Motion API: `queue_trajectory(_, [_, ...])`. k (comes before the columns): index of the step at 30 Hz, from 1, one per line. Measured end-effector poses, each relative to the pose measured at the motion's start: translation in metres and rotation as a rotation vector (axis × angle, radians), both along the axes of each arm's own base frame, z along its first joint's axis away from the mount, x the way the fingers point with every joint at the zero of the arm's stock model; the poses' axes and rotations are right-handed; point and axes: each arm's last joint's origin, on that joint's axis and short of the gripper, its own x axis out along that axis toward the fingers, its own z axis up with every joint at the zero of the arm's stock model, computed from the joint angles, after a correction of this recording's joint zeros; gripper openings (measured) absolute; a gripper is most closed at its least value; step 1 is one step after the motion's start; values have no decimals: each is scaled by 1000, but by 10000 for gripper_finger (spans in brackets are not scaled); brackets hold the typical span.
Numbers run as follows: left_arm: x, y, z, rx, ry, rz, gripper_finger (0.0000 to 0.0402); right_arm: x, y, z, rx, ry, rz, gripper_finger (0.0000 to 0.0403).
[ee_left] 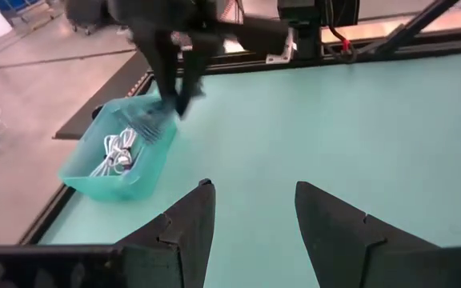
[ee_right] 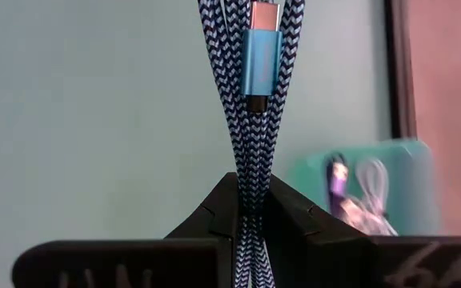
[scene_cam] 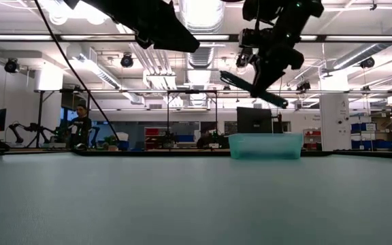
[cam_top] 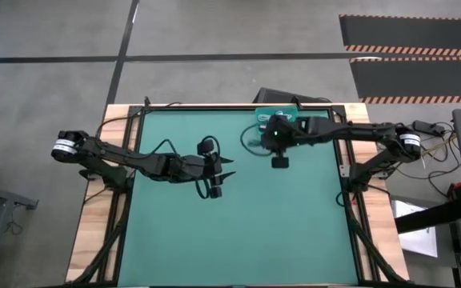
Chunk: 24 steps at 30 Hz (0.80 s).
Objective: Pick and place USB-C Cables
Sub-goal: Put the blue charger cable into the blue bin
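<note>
My right gripper (ee_right: 250, 188) is shut on a blue-and-white braided USB-C cable bundle (ee_right: 250, 104) with a blue plug (ee_right: 256, 68). It holds the bundle in the air near the teal bin (scene_cam: 264, 145) at the table's far edge. In the low view the bundle (scene_cam: 254, 88) shows as a thin dark bar slanting below that gripper (scene_cam: 260, 75). The bin (ee_left: 118, 156) holds white coiled cables (ee_left: 117, 152) and a purplish one (ee_right: 338, 188). My left gripper (ee_left: 250, 216) hangs open over the table's middle (cam_top: 224, 170), with nothing between its fingers. My right gripper pinches the folded bundle's several strands (ee_right: 250, 172) between its two fingers, some way below the blue plug. The fingers come slanting down from above. The bundle is lifted clear of the table, runs through the gap and sticks out on both sides, tilted (scene_cam: 278, 101).
The green mat (cam_top: 238, 232) lies bare from the middle to the near edge. A black frame rail (ee_left: 374, 44) runs along the far edge, with a dark monitor (scene_cam: 254, 120) behind the bin. People and workbenches stand in the room beyond.
</note>
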Motion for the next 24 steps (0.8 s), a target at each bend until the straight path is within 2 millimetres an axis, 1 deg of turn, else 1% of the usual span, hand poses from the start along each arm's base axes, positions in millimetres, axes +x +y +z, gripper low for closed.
queue_trajectory(3, [0,0,0,-32,-10,14,158,-4,-13,15,8,22,-46,28])
queue_trajectory(6, [0,-1,0,-53,-16,21,158,-7,-25,25,10,44,-70,28])
queue_trajectory(11, [0,-2,0,-55,-17,16,158,-6,-48,33,-2,90,-85,28])
queue_trajectory(16, [-1,-5,-1,-55,-15,7,158,-4,-70,29,21,176,-66,28])
queue_trajectory(22, [-2,-8,-2,-56,-11,-1,158,-1,-98,15,42,318,9,28])
queue_trajectory(24, [-2,-8,-5,-61,-6,0,158,-1,-109,10,62,341,33,28])
